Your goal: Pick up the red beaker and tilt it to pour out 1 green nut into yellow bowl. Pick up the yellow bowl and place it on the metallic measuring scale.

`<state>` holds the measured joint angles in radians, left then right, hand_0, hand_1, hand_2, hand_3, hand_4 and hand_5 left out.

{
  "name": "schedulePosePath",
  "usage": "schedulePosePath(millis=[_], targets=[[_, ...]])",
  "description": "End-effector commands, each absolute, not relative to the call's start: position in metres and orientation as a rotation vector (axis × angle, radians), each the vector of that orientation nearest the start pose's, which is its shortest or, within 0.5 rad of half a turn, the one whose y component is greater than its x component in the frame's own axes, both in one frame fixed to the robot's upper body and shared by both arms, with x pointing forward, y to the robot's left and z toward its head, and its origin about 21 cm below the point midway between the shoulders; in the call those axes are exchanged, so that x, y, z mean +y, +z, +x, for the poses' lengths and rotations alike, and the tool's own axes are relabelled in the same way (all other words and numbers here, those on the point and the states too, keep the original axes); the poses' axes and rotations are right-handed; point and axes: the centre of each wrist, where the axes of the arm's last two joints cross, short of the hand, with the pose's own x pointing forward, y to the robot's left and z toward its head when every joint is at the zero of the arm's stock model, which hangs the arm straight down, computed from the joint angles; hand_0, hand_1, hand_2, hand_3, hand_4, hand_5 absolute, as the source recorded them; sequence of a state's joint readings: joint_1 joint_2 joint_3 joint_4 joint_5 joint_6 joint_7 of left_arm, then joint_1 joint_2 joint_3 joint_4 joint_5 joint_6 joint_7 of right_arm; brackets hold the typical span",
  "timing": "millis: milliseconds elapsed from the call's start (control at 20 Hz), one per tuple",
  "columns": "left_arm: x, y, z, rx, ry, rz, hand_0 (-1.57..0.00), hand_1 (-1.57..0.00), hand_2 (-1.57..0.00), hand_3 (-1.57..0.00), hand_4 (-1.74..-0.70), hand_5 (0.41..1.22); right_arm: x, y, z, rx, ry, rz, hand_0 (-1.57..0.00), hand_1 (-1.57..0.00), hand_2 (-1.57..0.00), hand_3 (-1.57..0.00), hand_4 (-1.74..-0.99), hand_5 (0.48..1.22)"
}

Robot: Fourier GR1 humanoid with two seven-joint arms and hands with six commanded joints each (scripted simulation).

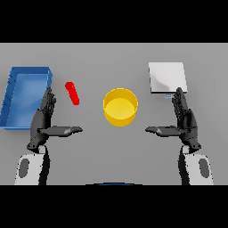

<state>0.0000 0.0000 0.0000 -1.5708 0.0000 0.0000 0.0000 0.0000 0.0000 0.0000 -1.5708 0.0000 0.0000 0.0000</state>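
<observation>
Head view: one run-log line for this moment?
left hand open, idle | right hand open, idle | red beaker on table | yellow bowl centre | scale bare

Right hand (185, 118) covers the scale's (166, 76) near corner.

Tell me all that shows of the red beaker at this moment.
The red beaker is a small, slim, plain red tube, standing upright on the grey table. It sits between the blue bin and the yellow bowl, ahead of the left hand. Nothing touches it; no nut shows.
</observation>
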Motion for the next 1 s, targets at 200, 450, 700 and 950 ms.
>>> schedulePosePath(millis=[200, 450, 700, 950], targets=[[0.233, -0.002, 0.251, -1.568, 0.001, 0.003, 0.00, 0.00, 0.00, 0.00, -1.20, 0.652, -0.223, -0.003, 0.246, -1.573, 0.001, 0.004, 0.00, 0.00, 0.00, 0.00, -1.245, 0.681], [0.234, 0.015, 0.233, -1.602, -0.179, 0.073, 0.00, 0.00, 0.00, 0.00, -1.22, 0.654, -0.219, 0.006, 0.219, -1.706, 0.278, -0.201, 0.00, 0.00, 0.00, 0.00, -1.235, 0.679], [0.230, 0.018, 0.232, -1.577, -0.229, 0.070, 0.00, 0.00, 0.00, 0.00, -1.24, 0.668, -0.217, 0.008, 0.215, -1.696, 0.285, -0.197, 0.00, 0.00, 0.00, 0.00, -1.250, 0.681], [0.221, 0.006, 0.260, -1.531, -0.249, 0.039, 0.00, 0.00, 0.00, 0.00, -1.36, 0.724, -0.218, 0.013, 0.216, -1.724, 0.261, -0.152, 0.00, 0.00, 0.00, 0.00, -1.286, 0.676]])
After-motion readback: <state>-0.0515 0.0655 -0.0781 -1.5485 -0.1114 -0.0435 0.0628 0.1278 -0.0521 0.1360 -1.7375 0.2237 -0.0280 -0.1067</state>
